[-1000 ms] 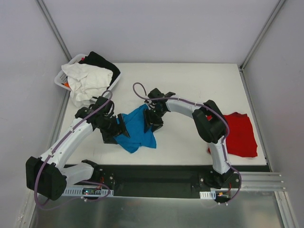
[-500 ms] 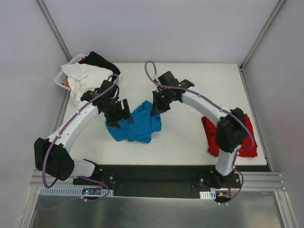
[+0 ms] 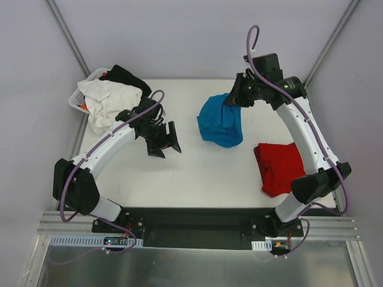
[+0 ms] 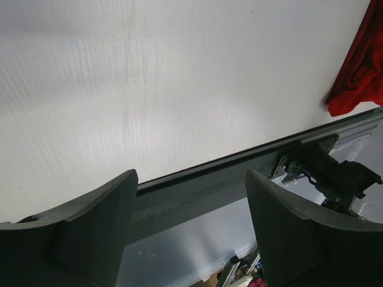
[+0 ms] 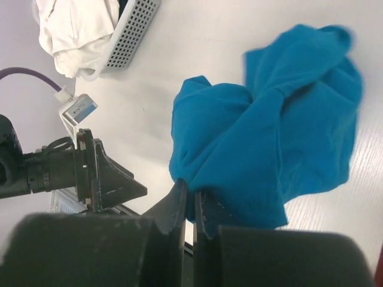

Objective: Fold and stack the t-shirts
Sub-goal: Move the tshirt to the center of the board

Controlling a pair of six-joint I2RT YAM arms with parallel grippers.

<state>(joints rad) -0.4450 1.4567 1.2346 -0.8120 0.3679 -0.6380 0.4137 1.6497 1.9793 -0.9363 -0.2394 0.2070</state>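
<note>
A turquoise-blue t-shirt hangs bunched above the back middle of the table, pinched by an edge in my right gripper. In the right wrist view the jaws are shut on a fold of that shirt, and the rest droops toward the table. A red t-shirt lies crumpled at the right front; its edge shows in the left wrist view. My left gripper hovers left of centre, open and empty, well apart from both shirts.
A white basket at the back left corner holds a white cloth and a black cloth. The white table ends in a black rail at the near edge. Grey walls close in on both sides.
My right gripper shut on the turquoise shirt and carried it up and toward the back right. My left gripper stayed open and drew away from the shirt.
</note>
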